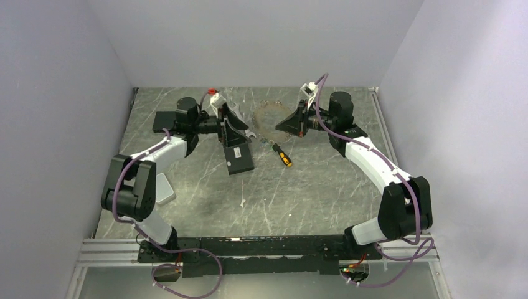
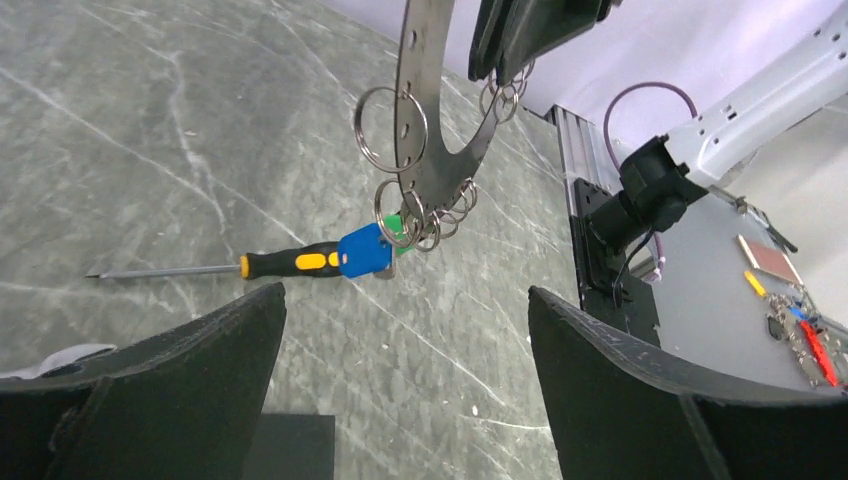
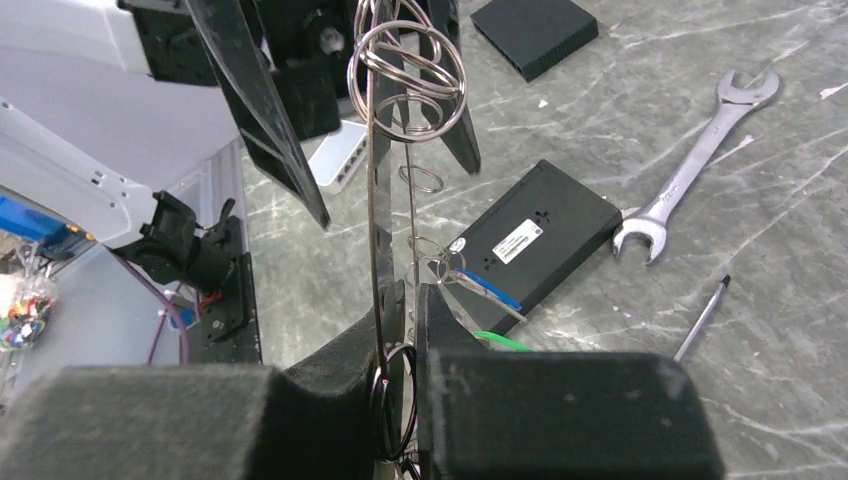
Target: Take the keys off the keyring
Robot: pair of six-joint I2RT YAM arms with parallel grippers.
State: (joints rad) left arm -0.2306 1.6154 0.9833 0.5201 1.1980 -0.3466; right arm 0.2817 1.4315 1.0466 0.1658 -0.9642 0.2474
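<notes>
1. Keyring (image 2: 425,120) hangs upright off the counter (image 2: 150,130) in the upper middle of the left wrist view. The right end effector (image 3: 405,320) is clenched on its upper rim.
2. The blue key (image 2: 365,250) and green key (image 2: 400,226) dangle from small split rings (image 2: 445,212) at the keyring's lowest point, mid-frame. They hang in front of the screwdriver (image 2: 290,263) lying on the counter.
3. The left end effector (image 2: 400,300) is released. Its fingers are spread towards the lower corners of its own view, below the keys and touching nothing.
4. The step in hand looks like the approach to a key. The blue head is the nearer and larger target.
5. To do it well, close the pads on the flat faces of the plastic head, not on the loose split rings, which would probably slip.
6. The right end effector should hold firm so the keyring cannot swing. The key should be worked along its split ring's coil, since a straight pull seems likely to jam.
</notes>
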